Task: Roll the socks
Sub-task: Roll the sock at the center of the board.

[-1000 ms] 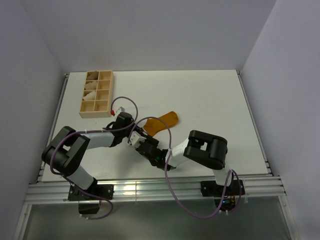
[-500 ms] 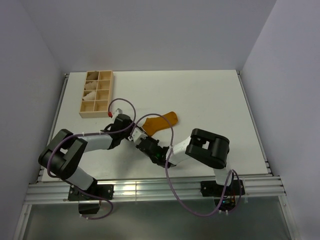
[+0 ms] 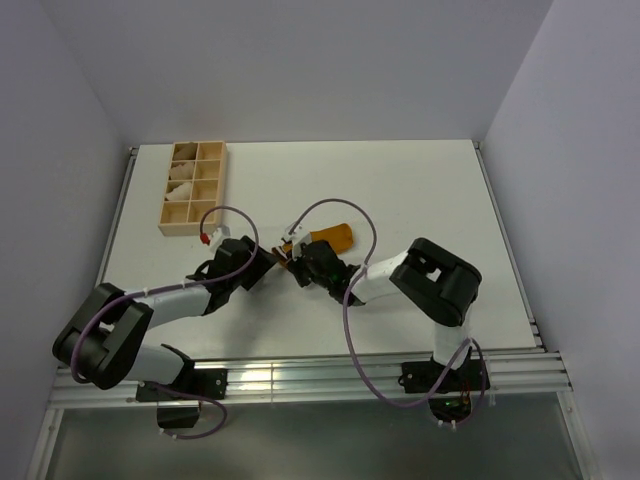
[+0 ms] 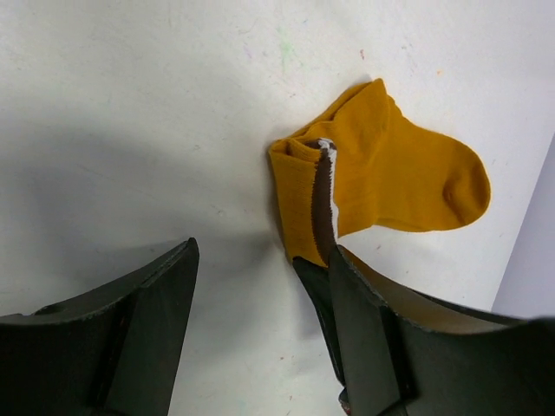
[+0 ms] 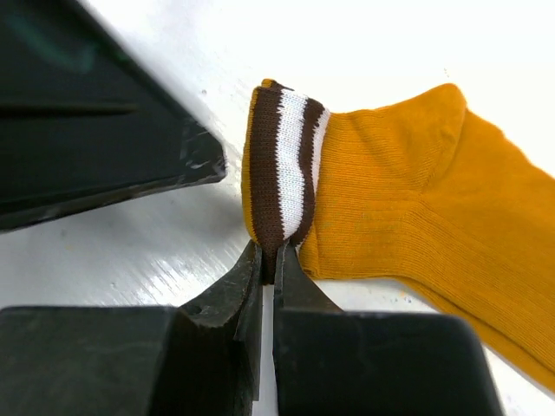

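Socks (image 4: 390,173) lie on white table (image 3: 420,190), pale walls (image 3: 300,60).

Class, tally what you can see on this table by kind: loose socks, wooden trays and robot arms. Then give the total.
orange sock: 1
wooden tray: 1
robot arms: 2, the left arm and the right arm
Total: 4

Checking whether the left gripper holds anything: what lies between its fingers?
Only bare table, in the left wrist view. The left gripper stands open; the sock lies outside its gap.
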### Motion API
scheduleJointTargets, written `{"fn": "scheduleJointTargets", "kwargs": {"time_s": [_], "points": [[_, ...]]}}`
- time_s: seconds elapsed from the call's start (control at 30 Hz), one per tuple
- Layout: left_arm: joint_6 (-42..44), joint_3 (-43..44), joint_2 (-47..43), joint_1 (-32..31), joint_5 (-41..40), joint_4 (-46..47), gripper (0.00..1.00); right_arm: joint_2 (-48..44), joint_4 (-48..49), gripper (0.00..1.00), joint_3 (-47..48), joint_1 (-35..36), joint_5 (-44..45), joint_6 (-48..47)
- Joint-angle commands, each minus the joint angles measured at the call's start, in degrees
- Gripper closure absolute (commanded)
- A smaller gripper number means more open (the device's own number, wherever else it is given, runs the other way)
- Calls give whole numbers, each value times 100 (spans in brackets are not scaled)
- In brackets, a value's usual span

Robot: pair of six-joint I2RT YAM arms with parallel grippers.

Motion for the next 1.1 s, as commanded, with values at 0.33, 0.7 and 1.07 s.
{"fn": "scheduleJointTargets", "kwargs": {"time_s": [0.33, 0.7, 1.07], "points": [[191, 115, 222, 17, 130, 534, 36, 391, 143, 100, -289, -968, -3252, 1928], [182, 177, 425, -18, 245, 578, 40, 884, 1391, 100, -403, -1443, -4565, 3423], [173, 89, 390, -140, 236, 605, 43, 1402, 2087, 100, -386, -1698, -4908, 4557]]}}
